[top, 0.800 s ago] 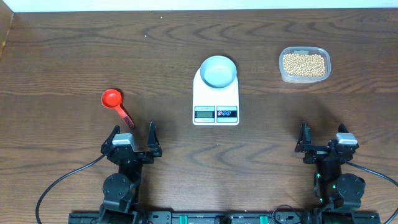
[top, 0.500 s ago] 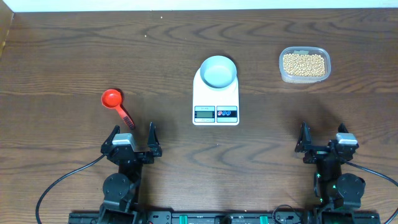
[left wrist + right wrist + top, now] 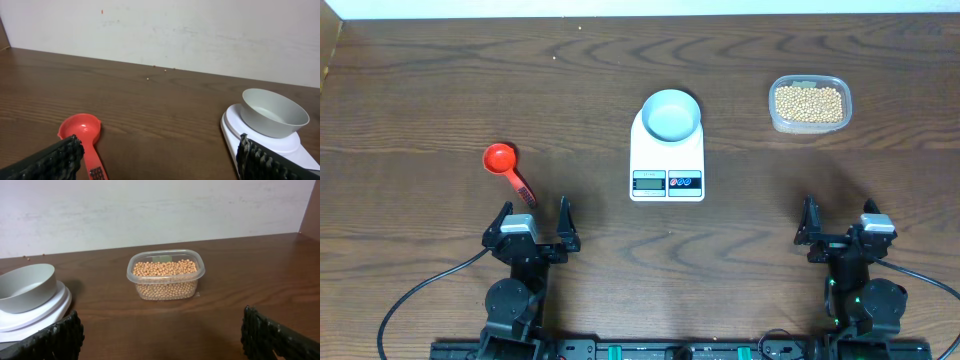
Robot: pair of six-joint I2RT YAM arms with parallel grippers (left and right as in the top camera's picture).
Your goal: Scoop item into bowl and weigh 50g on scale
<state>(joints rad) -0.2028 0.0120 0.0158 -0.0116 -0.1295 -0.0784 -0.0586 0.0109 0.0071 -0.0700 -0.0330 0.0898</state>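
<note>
Scoop (image 3: 508,170) lies just ahead-left of left end effector (image 3: 533,216), handle angled back toward it; left arm nearer. Right end effector (image 3: 840,214) far off. Both spread apart, empty.

beans (image 3: 808,103): in tub, right | bowl (image 3: 671,115): empty, on scale (image 3: 667,165)
</note>
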